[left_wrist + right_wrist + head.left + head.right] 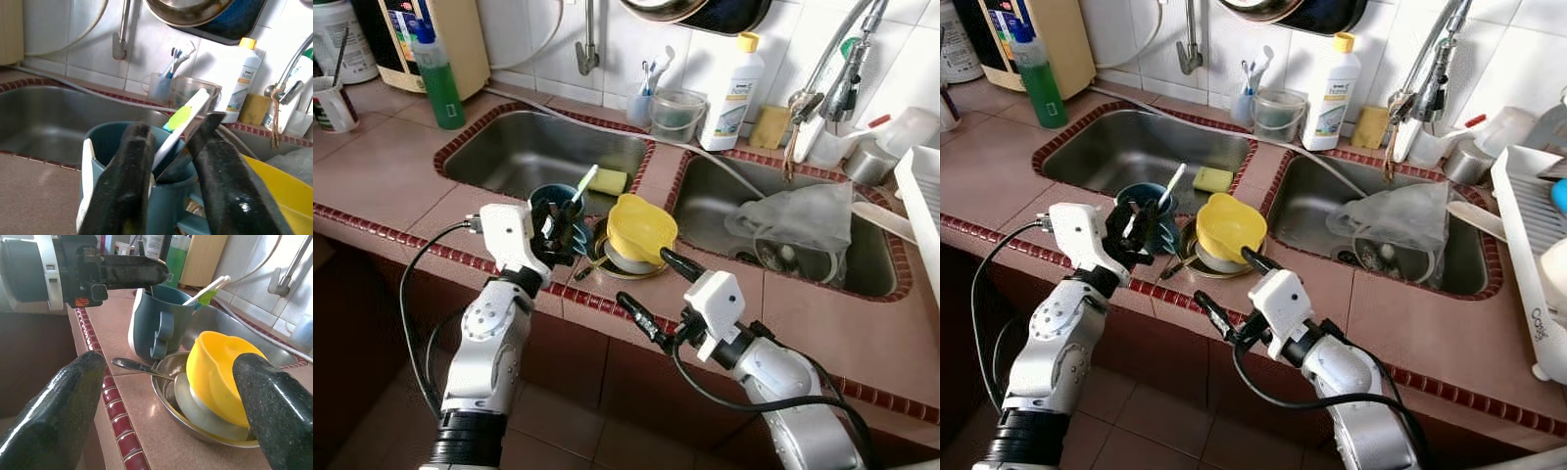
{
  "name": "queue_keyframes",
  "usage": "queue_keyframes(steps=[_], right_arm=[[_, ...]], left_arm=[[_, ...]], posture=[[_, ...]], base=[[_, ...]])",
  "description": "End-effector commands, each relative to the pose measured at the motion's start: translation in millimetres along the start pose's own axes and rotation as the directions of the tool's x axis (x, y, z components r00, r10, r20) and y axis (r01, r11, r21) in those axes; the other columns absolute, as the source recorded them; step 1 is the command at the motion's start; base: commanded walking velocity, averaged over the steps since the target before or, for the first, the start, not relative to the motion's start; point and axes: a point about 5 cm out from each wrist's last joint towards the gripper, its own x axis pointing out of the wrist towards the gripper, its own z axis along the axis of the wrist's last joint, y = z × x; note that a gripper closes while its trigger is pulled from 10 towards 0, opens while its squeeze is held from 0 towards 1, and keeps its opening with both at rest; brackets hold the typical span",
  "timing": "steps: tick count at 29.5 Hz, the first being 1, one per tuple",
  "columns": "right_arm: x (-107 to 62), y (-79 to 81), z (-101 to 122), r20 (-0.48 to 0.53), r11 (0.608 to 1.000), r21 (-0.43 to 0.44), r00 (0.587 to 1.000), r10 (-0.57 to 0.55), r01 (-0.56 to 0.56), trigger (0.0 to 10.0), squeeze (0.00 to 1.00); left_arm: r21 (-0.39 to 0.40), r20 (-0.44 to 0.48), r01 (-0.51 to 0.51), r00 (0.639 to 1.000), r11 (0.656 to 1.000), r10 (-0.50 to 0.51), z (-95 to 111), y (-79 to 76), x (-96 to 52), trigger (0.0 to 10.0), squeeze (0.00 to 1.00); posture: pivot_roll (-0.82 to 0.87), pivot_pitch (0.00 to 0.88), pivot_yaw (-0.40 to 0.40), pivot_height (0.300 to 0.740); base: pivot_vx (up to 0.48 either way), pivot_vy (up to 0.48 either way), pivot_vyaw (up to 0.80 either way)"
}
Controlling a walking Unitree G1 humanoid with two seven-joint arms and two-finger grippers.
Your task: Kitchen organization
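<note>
Gripping one thin metal utensil over one blue mug [558,211] is the left hand [555,235], the right hand [651,292] gaping wide beside one yellow bowl [638,227].

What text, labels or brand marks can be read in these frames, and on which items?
"Cosi": moulded on the front edge of the white dish rack, as best it reads.
White bottle with yellow cap: label print too small to read.
Green bottle: label too blurred to read.
Beige appliance: front print unreadable.
White container: print too small to read.
</note>
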Motion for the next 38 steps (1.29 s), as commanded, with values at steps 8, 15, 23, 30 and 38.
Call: queue_keyframes(steps=[8, 15, 23, 30, 38], right_arm=[[3.7, -0.9, 2.4, 0.011, 1.0, -0.015, 1.0, 0.015, -0.015, 10.0, 0.0], [3.7, -1.4, 2.5, 0.012, 1.0, -0.018, 1.0, 0.012, -0.012, 10.0, 0.0], [4.9, -1.7, 3.6, 0.018, 1.0, -0.021, 1.0, 0.008, -0.008, 10.0, 0.0], [5.1, -2.5, 4.1, 0.019, 1.0, -0.023, 1.0, 0.007, -0.006, 10.0, 0.0], [5.9, -3.1, 4.4, 0.022, 1.0, -0.022, 1.0, 0.006, -0.005, 10.0, 0.0]], left_arm=[[0.005, 0.017, 0.02, 1.0, 1.0, -0.021, 5.3, -1.9, 1.5, 0.0, 0.0], [0.003, 0.022, 0.028, 0.999, 1.0, -0.028, 6.4, -2.8, 3.4, 0.0, 0.0], [0.005, 0.028, 0.031, 0.999, 1.0, -0.031, 7.6, -2.7, 5.2, 0.0, 0.0], [0.02, 0.039, 0.034, 0.999, 0.999, -0.034, 11.0, -2.4, 6.6, 0.0, 0.0], [0.077, 0.023, 0.08, 0.996, 0.994, -0.082, 17.1, -3.6, 12.6, 10.0, 0.0]], posture=[[-0.02, 0.013, -0.063, 0.74], [-0.02, 0.01, -0.062, 0.74], [-0.03, 0.006, -0.063, 0.74], [-0.03, 0.005, -0.065, 0.74], [-0.02, 0.007, -0.064, 0.74]], base=[[0.0, 0.0, 0.0], [0.0, 0.0, 0.0], [0.0, 0.0, 0.0], [0.0, 0.0, 0.0], [0.0, 0.0, 0.0]])
